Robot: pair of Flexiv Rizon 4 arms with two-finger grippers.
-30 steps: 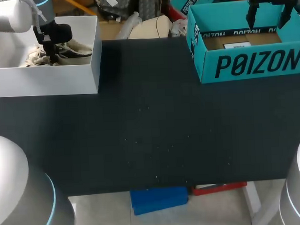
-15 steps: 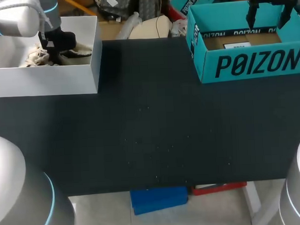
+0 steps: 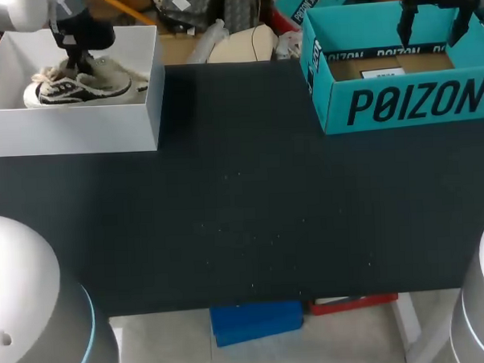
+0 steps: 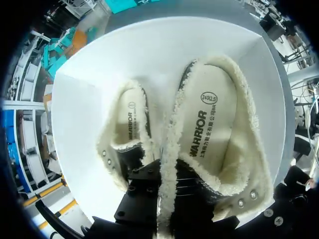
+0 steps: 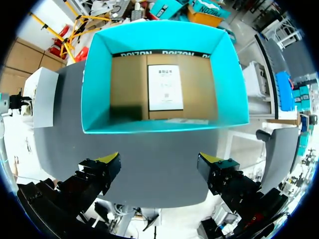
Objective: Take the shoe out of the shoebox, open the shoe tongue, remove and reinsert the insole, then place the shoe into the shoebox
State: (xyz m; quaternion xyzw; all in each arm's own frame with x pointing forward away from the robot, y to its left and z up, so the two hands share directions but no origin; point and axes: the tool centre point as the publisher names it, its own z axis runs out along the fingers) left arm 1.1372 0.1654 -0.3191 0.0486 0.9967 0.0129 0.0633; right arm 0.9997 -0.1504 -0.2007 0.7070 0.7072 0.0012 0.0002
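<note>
Two grippers are in view. The left gripper (image 4: 160, 181) reaches down into a white box (image 3: 71, 129) at the worktop's (image 3: 243, 213) far left corner. It is clamped on the fleecy collar of the shoe (image 3: 77, 82), and the collar's edge runs between its fingers in the left wrist view. The fingertips themselves are buried in the fleece. The shoe sits upright inside the box, its striped side and pale sole showing above the near wall.

The right gripper (image 5: 159, 162) hangs with its fingers wide apart and holding nothing. It is above an open teal box (image 3: 415, 101) at the far right corner.

The shoe looks light and soft. Its plush lining and floppy upper are likely to give and sag under a pinch, and the loose laces could snag on the box wall. The stiffer collar or heel rim seems the surest place to hold.

Compared with half a second ago, the left arm has risen. The shoe, then low and mostly hidden in the box, now stands higher and shows its full side. The right gripper has not moved.
</note>
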